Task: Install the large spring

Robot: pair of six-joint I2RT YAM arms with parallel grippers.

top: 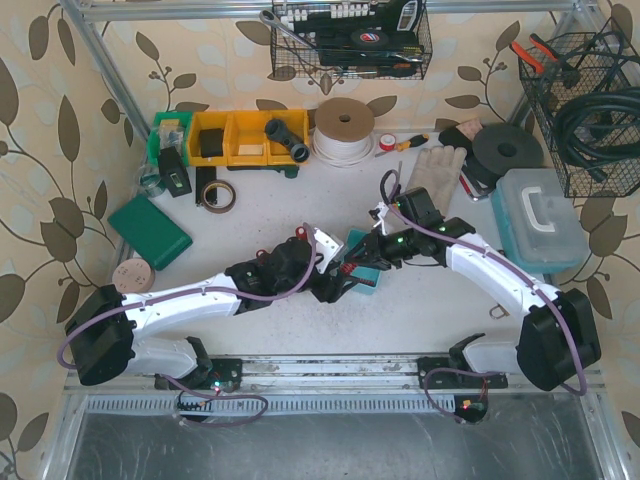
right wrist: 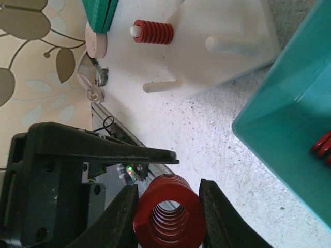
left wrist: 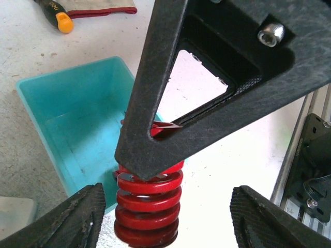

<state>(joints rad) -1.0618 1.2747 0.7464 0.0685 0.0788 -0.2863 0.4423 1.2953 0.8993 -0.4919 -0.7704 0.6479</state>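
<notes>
The large red spring (right wrist: 168,214) is gripped between the fingers of my right gripper (right wrist: 166,206), its bore facing the right wrist camera. In the left wrist view the spring (left wrist: 149,206) stands upright between the wide-open fingers of my left gripper (left wrist: 170,219) and touches neither. A right finger (left wrist: 155,129) covers its top. The white base (right wrist: 232,31) with pegs lies further off, a small red spring (right wrist: 152,32) on one peg. In the top view both grippers meet at the spring (top: 345,270), beside the teal bin (top: 362,245).
The teal bin (right wrist: 289,119) holds another red spring (right wrist: 323,147). A green box (top: 150,230) and a wooden disc (top: 132,275) lie at the left. A yellow parts tray (top: 235,137), a cord reel (top: 344,128), gloves (top: 435,170) and a clear case (top: 540,215) sit at the back and right.
</notes>
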